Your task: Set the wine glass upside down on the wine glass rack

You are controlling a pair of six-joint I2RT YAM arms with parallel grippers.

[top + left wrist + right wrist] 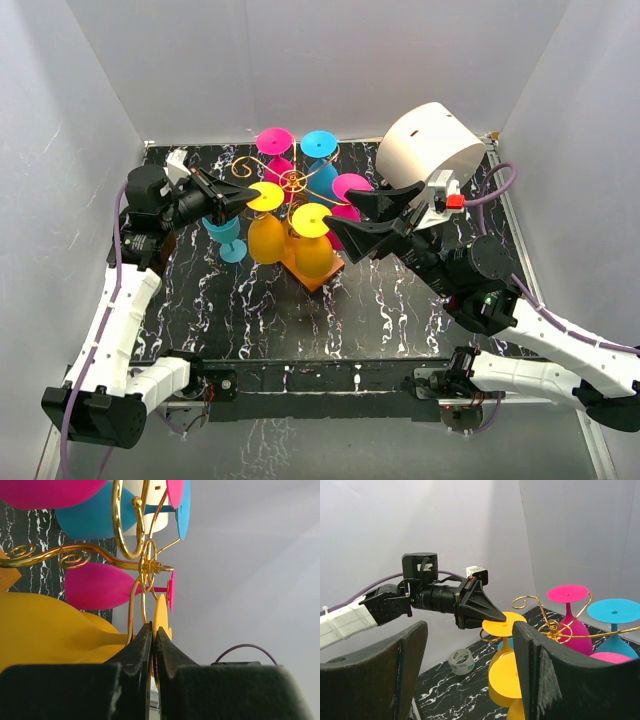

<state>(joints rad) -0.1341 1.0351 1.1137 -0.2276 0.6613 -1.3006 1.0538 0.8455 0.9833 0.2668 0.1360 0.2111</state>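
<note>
Plain white walls (300,60) stand at nine, twelve and three o'clock (evenly lit, only soft shadows), enclosing a black tabletop (260,310) veined with white marbling that runs toward six.

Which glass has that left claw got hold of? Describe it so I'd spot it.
Find the gold wire rack on the black marbled table. Two yellow glasses sit upside down at its near side; yours is the left one, foot pinched by the left gripper.
</note>
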